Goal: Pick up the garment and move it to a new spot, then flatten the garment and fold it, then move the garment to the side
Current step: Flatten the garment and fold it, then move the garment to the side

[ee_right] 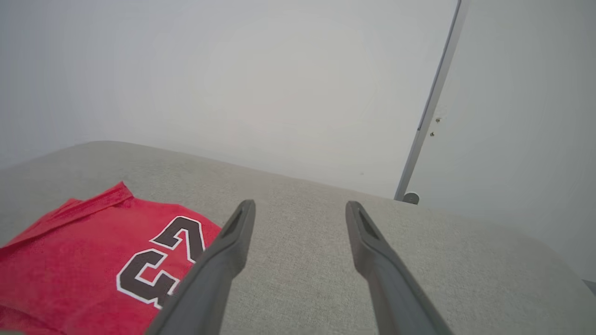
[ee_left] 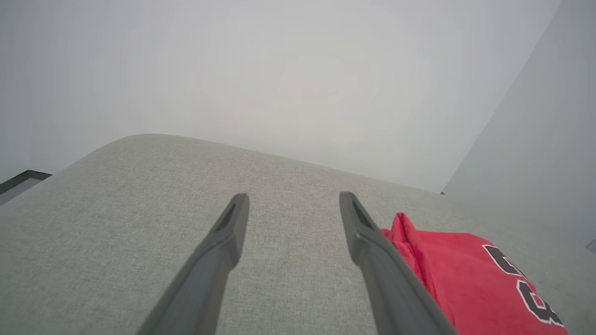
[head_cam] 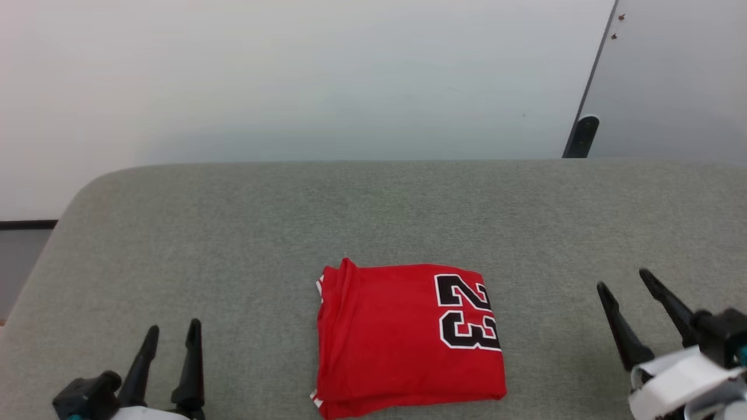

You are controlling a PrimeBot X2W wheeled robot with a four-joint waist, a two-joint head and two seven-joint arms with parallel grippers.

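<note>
1. Work surface: a grey fabric-covered surface (head_cam: pixel 233 233) with a rounded far-left corner spans the head view. A pale wall (head_cam: pixel 292 76) stands behind it.
2. Garment location: the garment (head_cam: pixel 402 338) lies folded into a compact, roughly square packet near the centre of the surface's near edge. It sits between the two grippers and touches neither.
3. Garment orientation: the black-and-white number "23" (head_cam: pixel 467 312) faces up on the right part of the packet, turned sideways in the head view. Stacked fold edges with slivers of white trim (head_cam: pixel 318 287) run along the packet's left side.
4. Left gripper (head_cam: pixel 174 328): positioned at the lower left of the head view, well apart from the garment. Its fingers point away from the robot and lean slightly right. The jaws are spread with nothing between them. In the left wrist view the fingers reach low over bare fabric, and the garment shows behind the right-hand finger of that view.
5. Right gripper (head_cam: pixel 622 280): positioned at the lower right of the head view, apart from the garment. Its fingers lean up and to the left. The jaws are spread and empty. In the right wrist view the numbered part of the garment lies beside the left-hand finger.
6. Neither gripper's fingers touch the surface.
</note>
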